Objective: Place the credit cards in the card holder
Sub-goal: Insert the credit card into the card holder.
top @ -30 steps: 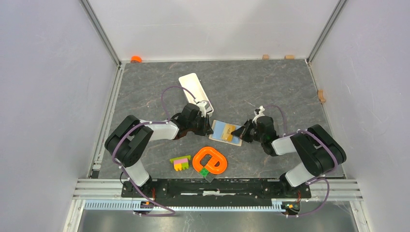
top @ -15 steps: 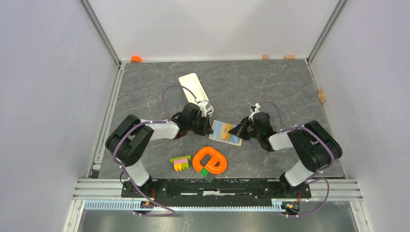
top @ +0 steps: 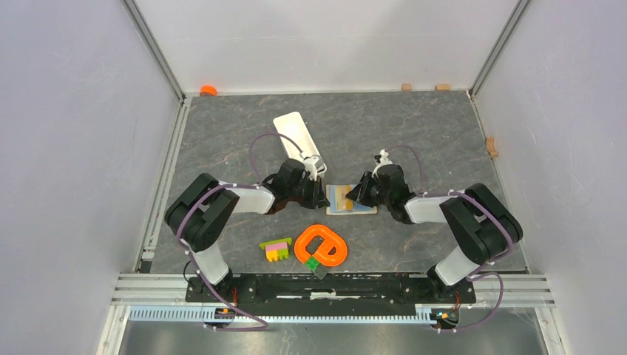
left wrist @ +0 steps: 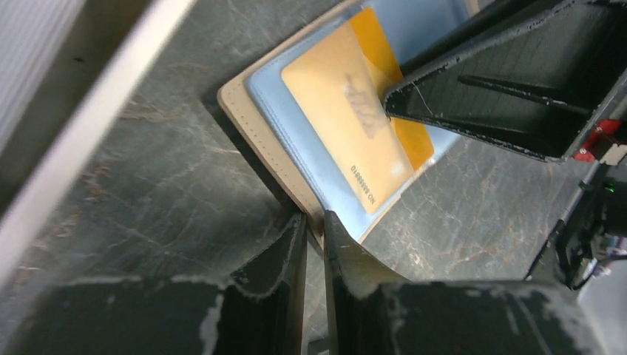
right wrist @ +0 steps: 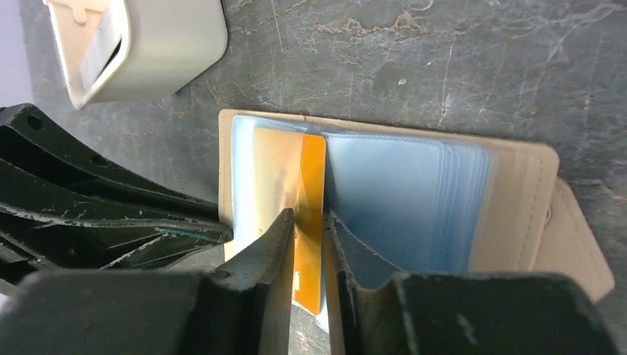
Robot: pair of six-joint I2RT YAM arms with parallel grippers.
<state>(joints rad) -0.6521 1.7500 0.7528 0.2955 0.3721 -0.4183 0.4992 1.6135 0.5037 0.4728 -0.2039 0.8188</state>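
Observation:
The beige card holder [top: 353, 200] lies open on the table between both grippers, its light blue inner sleeves fanned out [right wrist: 392, 200]. My left gripper [left wrist: 316, 225] is shut on the holder's near beige edge [left wrist: 244, 111]. My right gripper [right wrist: 309, 222] is slightly open at the orange-gold card [right wrist: 310, 170], which lies partly inside a clear blue sleeve on the holder's left half. The card also shows in the left wrist view [left wrist: 347, 126]. I cannot tell a separate light blue card from the sleeves. The clasp tab [right wrist: 580, 244] sticks out at the right.
A long white tray [top: 298, 137] lies behind the left gripper, close to the holder [right wrist: 148, 37]. An orange ring toy [top: 322, 246] and pink-yellow-green bricks [top: 276, 249] lie in front. Small wooden blocks [top: 406, 86] sit along the back and right edges.
My right gripper has moved slightly left with the orange-gold card, over the holder. The holder has turned squarer to the table. The left arm has barely moved.

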